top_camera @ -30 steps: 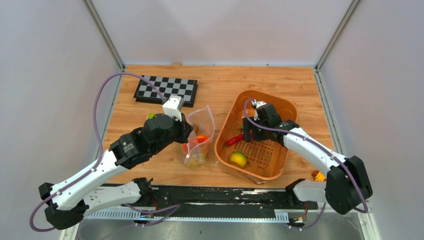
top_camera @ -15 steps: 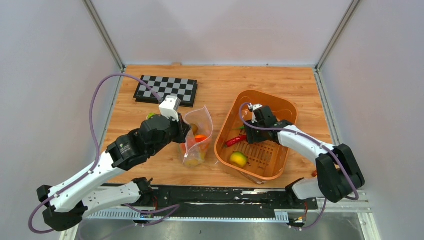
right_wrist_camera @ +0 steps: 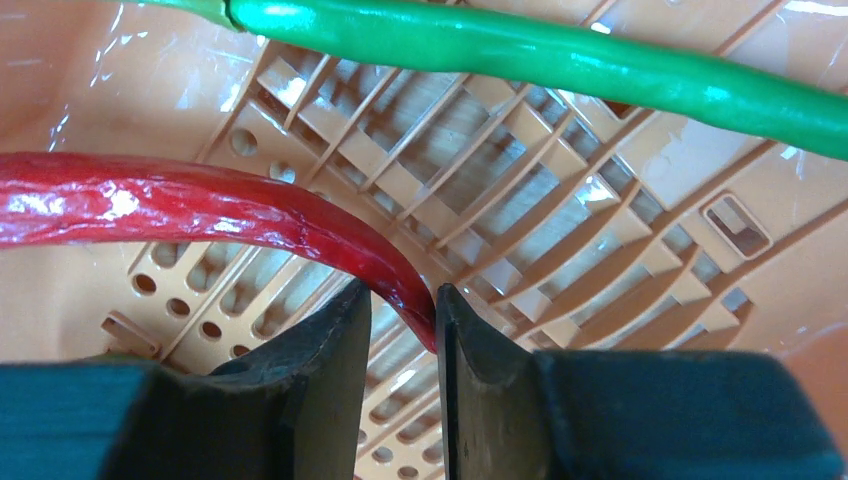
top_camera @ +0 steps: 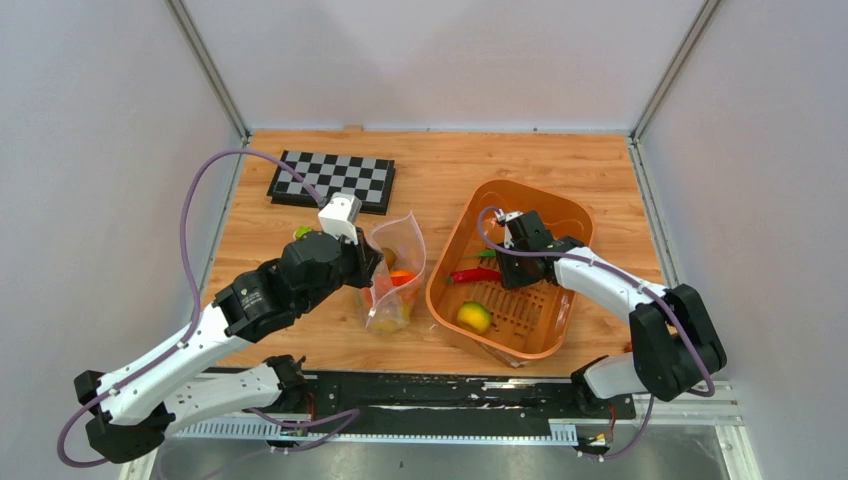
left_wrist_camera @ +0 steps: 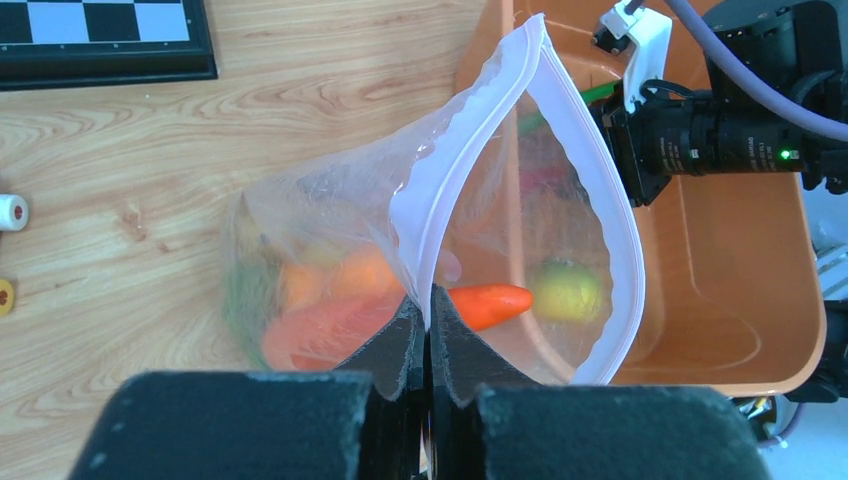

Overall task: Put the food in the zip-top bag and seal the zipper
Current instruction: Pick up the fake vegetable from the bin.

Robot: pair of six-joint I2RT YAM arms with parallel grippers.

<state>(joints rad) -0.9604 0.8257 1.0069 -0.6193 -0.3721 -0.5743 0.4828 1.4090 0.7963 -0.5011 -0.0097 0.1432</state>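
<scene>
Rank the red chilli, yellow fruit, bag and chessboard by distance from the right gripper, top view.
1. red chilli, pinched in the right gripper.
2. yellow fruit, nearer in the basket.
3. zip-top bag, left of basket.
4. chessboard, far left.

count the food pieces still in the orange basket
3: a red chilli pinched in the right claw, a long green pepper just beyond it, and a yellow-green fruit at the near left of the basket. The right arm may hide more.

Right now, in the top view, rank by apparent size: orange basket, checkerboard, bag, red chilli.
Largest: orange basket.
Next: checkerboard and bag, too close to rank; the bag is partly hidden.
Smallest: red chilli.
</scene>
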